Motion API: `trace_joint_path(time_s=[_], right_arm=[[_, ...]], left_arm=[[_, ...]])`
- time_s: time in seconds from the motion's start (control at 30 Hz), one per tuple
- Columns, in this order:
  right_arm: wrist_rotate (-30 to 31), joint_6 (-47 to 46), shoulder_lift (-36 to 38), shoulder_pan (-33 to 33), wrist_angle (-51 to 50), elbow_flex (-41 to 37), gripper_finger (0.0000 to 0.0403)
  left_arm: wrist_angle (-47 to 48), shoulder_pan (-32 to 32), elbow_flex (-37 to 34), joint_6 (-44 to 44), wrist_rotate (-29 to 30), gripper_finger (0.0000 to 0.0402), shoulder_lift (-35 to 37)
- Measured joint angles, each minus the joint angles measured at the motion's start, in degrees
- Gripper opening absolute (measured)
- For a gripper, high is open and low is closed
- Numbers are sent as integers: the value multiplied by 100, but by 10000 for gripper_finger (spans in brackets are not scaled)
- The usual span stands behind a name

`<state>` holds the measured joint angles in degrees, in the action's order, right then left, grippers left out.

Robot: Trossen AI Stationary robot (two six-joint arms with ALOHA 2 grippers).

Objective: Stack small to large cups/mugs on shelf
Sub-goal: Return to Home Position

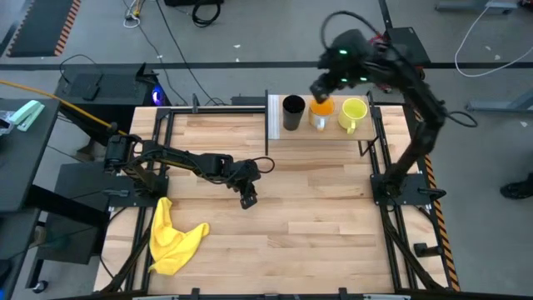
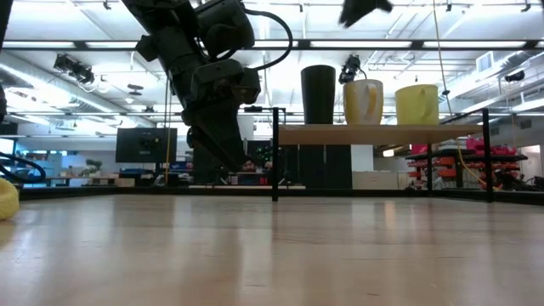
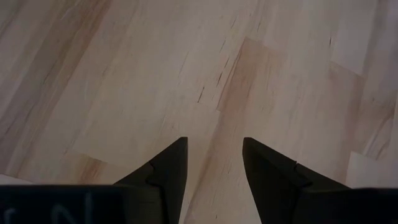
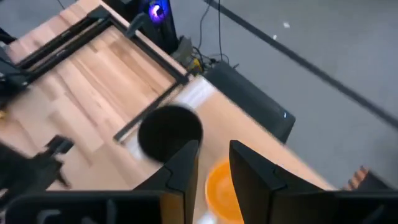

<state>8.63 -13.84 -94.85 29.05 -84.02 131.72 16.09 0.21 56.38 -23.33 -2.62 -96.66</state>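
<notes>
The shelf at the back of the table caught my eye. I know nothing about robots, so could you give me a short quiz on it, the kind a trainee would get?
1. The black tumbler, orange mug and yellow-green mug stand in a row. Which one is in the middle? A. black B. orange C. yellow-green
2. True or false: all three stand on the shelf.
3. Which arm's end effector hangs above that row?

Key
1. B
2. True
3. The right end effector, open and holding nothing.
</notes>
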Motion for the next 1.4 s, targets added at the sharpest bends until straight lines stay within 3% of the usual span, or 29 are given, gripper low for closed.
trace_joint_path(time_s=[0.2, 0.47, 0.6, 0.77, 0.9, 1.03, 1.23, 1.4], right_arm=[[157, -760, 745, -441, -439, -8, 94], [1400, -1729, 1461, -2126, -597, -261, 94], [2247, -2367, 1768, -3176, -601, -1018, 93], [3191, -3770, 2058, -4393, -519, -2606, 91], [3452, -4482, 2248, -5227, 447, -3978, 91], [3617, -4429, 2317, -5738, 2216, -5086, 89], [3667, -4016, 2319, -5848, 4175, -6013, 85], [3662, -4412, 2254, -5887, 4467, -6412, 84]], left_arm=[[-4, 28, 0, 105, 1, 162, 0], [-172, 59, 0, 105, 1, 162, 0], [-248, 59, 0, 103, 1, 162, 0], [-255, 59, 0, 102, 1, 162, 0], [-255, 59, 0, 102, 1, 162, 0], [-255, 59, 0, 101, 1, 162, 0], [-255, 59, 0, 100, 1, 162, 0], [-262, 59, 0, -171, 1, 162, 0]])
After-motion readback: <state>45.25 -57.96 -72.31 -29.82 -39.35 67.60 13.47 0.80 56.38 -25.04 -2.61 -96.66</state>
